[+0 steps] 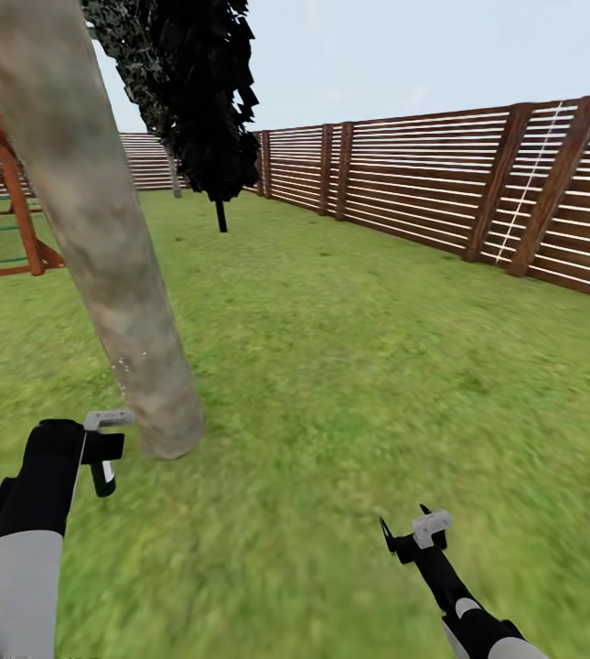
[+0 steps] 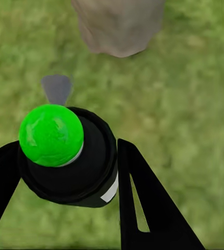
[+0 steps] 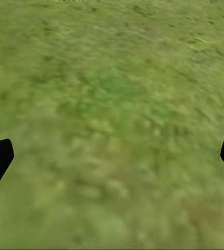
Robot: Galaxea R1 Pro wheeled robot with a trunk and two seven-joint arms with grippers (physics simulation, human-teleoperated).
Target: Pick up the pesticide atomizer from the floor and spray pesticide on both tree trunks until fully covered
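Atomizer: small black cylindrical pesticide atomizer with a green round cap (image 2: pixel 65 156), clamped between the left gripper (image 2: pixel 65 172) jaws, near the base of the pale grey-beige mottled tree trunk (image 1: pixel 102 256) at 11 o'clock.
Handling: likely light, rigid, smooth-sided; best held round the body, cap and grey nozzle free.
Contents: not visible.
Right gripper (image 1: pixel 413 535): jaws spread, empty, over green lawn (image 1: pixel 377 366).
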